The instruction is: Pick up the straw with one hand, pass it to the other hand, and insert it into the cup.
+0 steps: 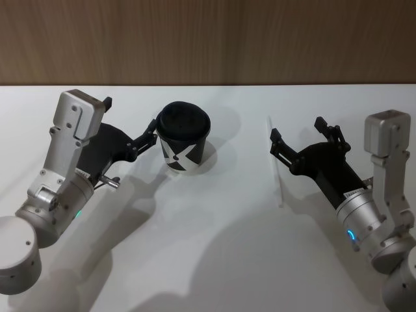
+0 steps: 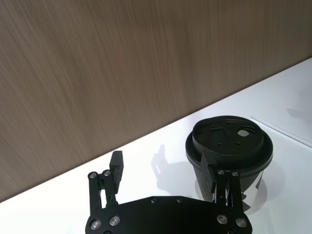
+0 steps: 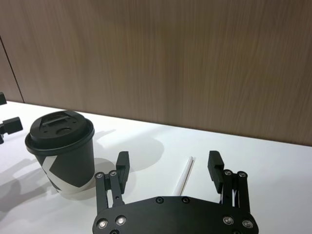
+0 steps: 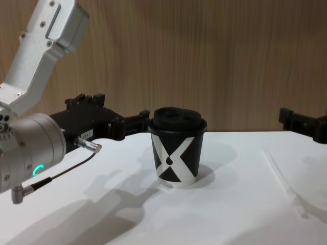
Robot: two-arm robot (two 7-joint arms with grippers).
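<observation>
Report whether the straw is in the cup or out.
Out. The straw lies flat on the table, apart from the cup, by the open right gripper.

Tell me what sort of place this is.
Likely a lab bench: plain white table against a wood-panelled wall, with a cup and straw set out by the open left gripper and right gripper.

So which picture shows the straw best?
Head view: nearly the whole straw shows from above. Right wrist view shows part of the straw, chest view shows it slanting away, left wrist view just a thin sliver.
</observation>
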